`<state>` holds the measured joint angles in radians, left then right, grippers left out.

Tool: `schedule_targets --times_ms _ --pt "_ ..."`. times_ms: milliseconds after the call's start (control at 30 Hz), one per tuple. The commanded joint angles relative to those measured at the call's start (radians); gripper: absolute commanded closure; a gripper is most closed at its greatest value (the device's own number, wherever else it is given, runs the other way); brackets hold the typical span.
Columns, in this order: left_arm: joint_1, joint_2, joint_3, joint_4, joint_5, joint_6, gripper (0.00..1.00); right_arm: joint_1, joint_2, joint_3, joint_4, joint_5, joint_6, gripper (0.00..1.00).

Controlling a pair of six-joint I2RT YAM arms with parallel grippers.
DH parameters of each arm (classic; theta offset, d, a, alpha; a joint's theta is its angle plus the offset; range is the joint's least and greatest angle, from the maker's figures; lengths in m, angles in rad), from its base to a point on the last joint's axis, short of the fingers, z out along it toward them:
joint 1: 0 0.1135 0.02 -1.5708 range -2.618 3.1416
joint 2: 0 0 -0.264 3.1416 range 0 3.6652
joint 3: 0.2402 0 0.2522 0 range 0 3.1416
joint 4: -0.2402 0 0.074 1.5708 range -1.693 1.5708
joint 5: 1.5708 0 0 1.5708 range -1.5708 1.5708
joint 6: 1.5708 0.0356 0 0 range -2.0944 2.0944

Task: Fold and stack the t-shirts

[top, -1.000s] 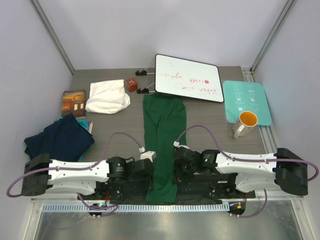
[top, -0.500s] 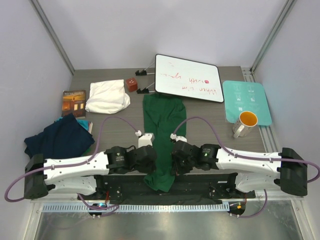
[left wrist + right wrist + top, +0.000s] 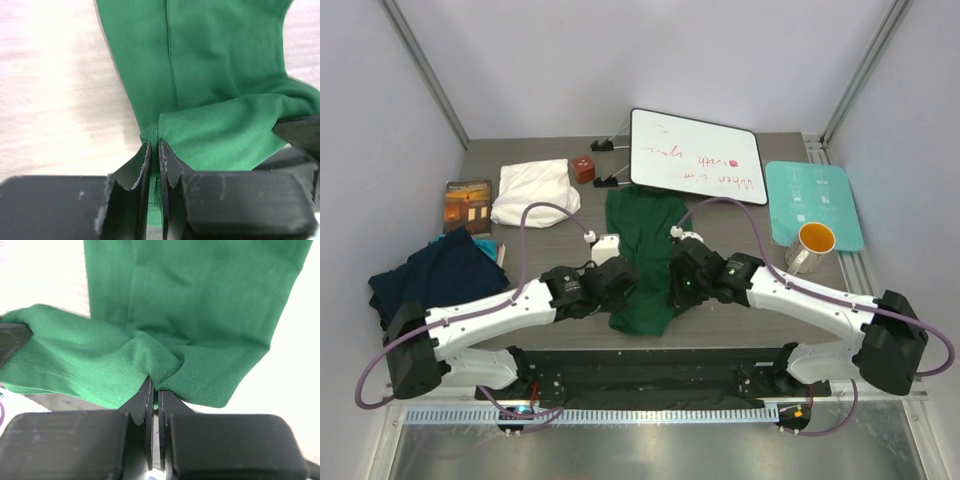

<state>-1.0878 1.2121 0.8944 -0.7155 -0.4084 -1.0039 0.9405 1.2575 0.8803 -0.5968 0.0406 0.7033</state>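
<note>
The left gripper (image 3: 154,150) and right gripper (image 3: 155,392), each clamping the near hem of the dark green t-shirt (image 3: 645,225) lying mid-table (image 3: 740,235), are carrying it farther forward than a second ago, advancing the half-fold.

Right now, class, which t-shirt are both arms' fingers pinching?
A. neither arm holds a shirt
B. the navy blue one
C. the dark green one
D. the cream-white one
C: the left fingers and the right fingers are each closed on a fold of the dark green t-shirt, while the navy blue t-shirt and the cream-white t-shirt lie apart from both arms.
</note>
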Motion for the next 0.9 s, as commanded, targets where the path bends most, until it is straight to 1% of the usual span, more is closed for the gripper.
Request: schedule_targets --times_ms 0,233,533,633,867 --pt "0.049 0.064 0.104 0.028 -0.067 0.111 0.89 -0.017 0.055 0.084 0.011 0.033 -0.079 0.94" --pt "0.106 0.193 0.207 0.059 -0.066 0.212 0.90 -0.031 0.138 0.169 0.031 0.042 -0.116 0.94" --pt "0.180 0.267 0.259 0.079 -0.075 0.257 0.91 -0.074 0.223 0.232 0.042 0.076 -0.160 0.94" --pt "0.207 0.283 0.279 0.094 -0.078 0.292 0.91 -0.091 0.238 0.244 0.057 0.090 -0.168 0.94" --pt "0.259 0.372 0.376 0.106 -0.061 0.363 0.91 -0.121 0.307 0.284 0.074 0.097 -0.185 0.94"
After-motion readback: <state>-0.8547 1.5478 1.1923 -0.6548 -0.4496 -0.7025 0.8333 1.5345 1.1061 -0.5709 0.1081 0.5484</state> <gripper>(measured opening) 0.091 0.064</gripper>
